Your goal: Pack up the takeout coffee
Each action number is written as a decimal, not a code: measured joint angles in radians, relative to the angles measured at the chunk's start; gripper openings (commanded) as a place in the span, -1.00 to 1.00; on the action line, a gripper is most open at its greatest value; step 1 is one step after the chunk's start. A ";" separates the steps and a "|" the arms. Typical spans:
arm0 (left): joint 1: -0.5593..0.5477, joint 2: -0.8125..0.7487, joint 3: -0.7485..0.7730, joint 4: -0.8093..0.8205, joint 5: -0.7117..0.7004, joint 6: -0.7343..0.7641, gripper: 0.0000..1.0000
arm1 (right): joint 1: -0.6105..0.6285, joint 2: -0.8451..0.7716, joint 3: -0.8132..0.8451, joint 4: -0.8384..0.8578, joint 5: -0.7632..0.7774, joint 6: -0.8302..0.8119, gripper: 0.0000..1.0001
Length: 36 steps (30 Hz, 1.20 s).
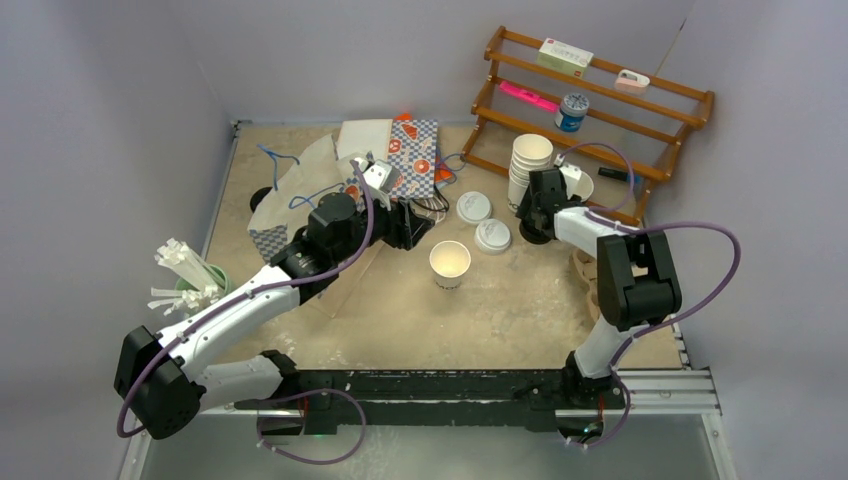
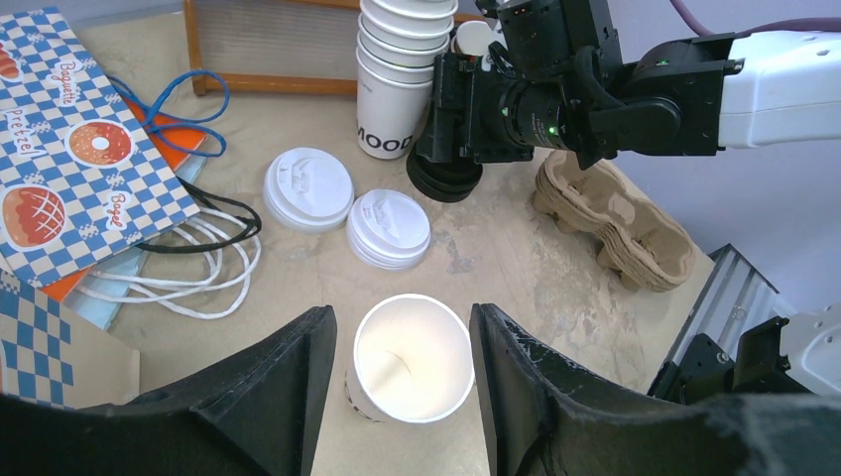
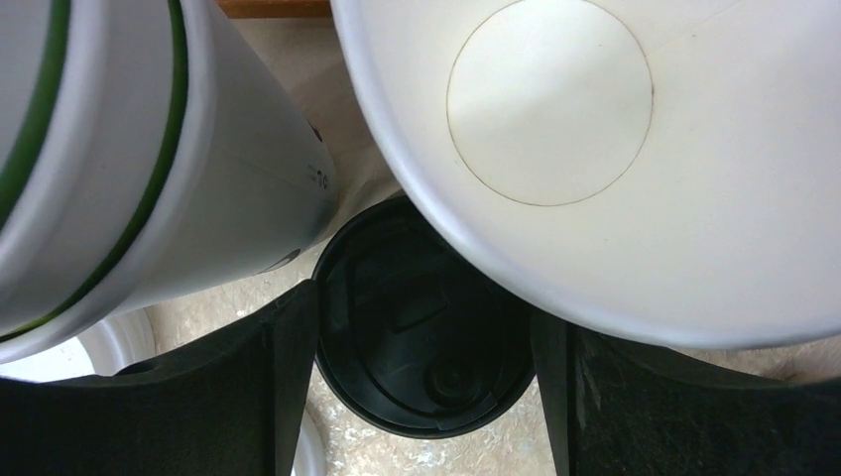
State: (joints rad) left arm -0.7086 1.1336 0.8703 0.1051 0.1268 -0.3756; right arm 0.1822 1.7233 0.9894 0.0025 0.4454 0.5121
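The right gripper (image 3: 424, 315) is hanging over a black sip lid (image 3: 426, 372), its fingers spread wide and flanking the lid's rim. I cannot tell whether they are pinching it. The left gripper (image 2: 402, 319) is hovering with its jaws spread, and an open paper cup (image 2: 412, 362) is standing on the table well below them, apparently untouched.

No finished takeout coffee is showing. The cup is sitting lidless at mid-table, and the lid is lying just beside the stack of white cups (image 2: 397, 79).

The right fingers are working in a crowded spot between that stack and a loose white cup (image 3: 595, 149), so closing or lifting carelessly is likely to knock one of them over. A hard squeeze from the left jaws would probably crumple or tip the light cup if they were lowered around it.

The right wrist view is showing the lid's sip hole and how tight the space is. Only the left wrist view is showing that the lid may be topping a short pile, so two could lift together. It is also showing the white lids (image 2: 307, 188) and the pulp cup carriers (image 2: 610, 218).
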 measured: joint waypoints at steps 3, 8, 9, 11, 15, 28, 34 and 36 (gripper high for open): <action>0.000 0.000 0.000 0.000 0.000 0.000 0.09 | 0.000 0.000 0.000 -0.005 -0.003 0.001 0.47; 0.000 0.000 0.000 0.000 0.000 0.000 0.09 | 0.000 -0.025 -0.004 -0.022 -0.003 0.002 0.46; 0.000 0.000 0.000 0.000 0.001 0.000 0.09 | 0.000 -0.039 -0.007 -0.026 -0.003 0.002 0.46; -0.001 0.000 0.000 0.000 0.000 0.000 0.09 | 0.000 -0.074 -0.015 -0.035 -0.003 0.003 0.46; -0.001 0.000 0.000 0.000 0.002 0.000 0.09 | 0.000 -0.159 -0.029 -0.059 -0.016 0.004 0.42; -0.035 0.000 0.000 -0.030 -0.012 0.008 0.08 | 0.194 -0.402 -0.036 -0.204 -0.101 -0.010 0.26; -0.063 0.000 0.000 -0.068 -0.027 0.019 0.08 | 0.319 -0.536 -0.037 -0.261 -0.178 -0.026 0.20; -0.066 0.000 -0.002 -0.074 -0.027 0.018 0.09 | 0.346 -0.563 -0.037 -0.277 -0.207 -0.038 0.20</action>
State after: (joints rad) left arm -0.7750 1.1332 0.8680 0.0315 0.0998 -0.3576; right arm 0.5278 1.1606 0.9527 -0.2741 0.2386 0.4744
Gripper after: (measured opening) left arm 0.543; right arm 0.725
